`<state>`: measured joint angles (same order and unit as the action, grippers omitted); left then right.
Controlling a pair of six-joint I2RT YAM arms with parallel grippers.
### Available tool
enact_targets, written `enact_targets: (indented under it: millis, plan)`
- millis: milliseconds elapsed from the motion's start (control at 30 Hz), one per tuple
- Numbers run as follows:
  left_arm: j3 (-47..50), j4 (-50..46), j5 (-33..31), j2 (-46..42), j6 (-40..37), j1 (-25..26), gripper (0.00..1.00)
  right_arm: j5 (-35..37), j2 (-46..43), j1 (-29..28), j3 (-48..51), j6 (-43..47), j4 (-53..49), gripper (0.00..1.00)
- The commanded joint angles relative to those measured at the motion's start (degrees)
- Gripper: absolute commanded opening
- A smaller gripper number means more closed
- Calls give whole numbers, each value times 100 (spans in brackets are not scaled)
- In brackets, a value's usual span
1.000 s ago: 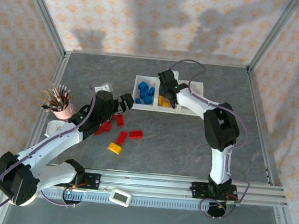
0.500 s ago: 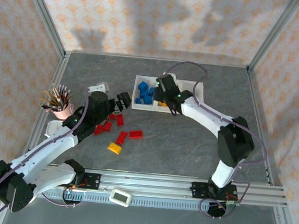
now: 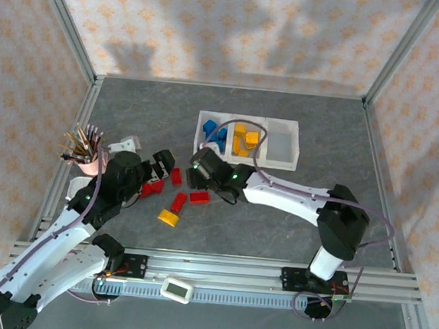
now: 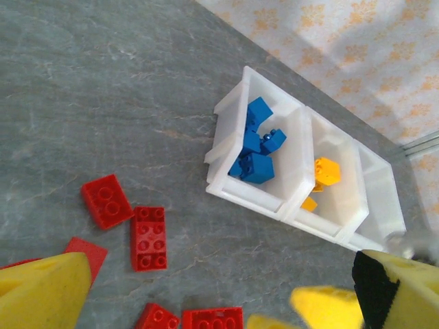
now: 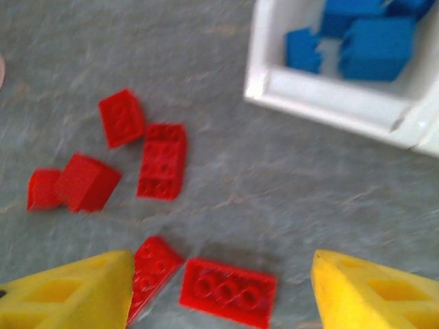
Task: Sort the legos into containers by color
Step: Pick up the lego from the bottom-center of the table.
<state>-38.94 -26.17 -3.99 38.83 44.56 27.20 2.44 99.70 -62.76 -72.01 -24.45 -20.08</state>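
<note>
My right gripper hangs open well above a flat red lego on the grey table, with one yellow finger on each side of it and another red lego by the left finger. From above, it is over the red legos in front of the containers. Blue legos fill the left bin and yellow ones the middle bin. The right bin looks bare. My left gripper is wide open and holds nothing, above more red legos.
A pink cup of pencils stands at the left. A yellow round piece lies on the table nearer the bases. A small white device sits on the front rail. Metal frame posts border the table.
My right arm swung from above the bins left and nearer to the red legos, its jaws widening. The left arm drew back to the left and nearer.
</note>
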Motion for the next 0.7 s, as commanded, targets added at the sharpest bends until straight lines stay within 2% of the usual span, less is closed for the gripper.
enact_targets:
  millis: [0,200,533,667]
  plan:
    - [58,-610,-268,-178,182,-57,99,-130,245,-390,-10,-24,163,70]
    - [61,-974,-433,-419,305,-57,99,-424,632,-864,213,588,676,71]
    - [100,-1159,-517,-603,470,-57,99,-669,1012,-1000,411,1024,1247,72]
    - [104,-1217,-636,-656,543,-57,99,-582,1240,-1027,279,1173,1228,68]
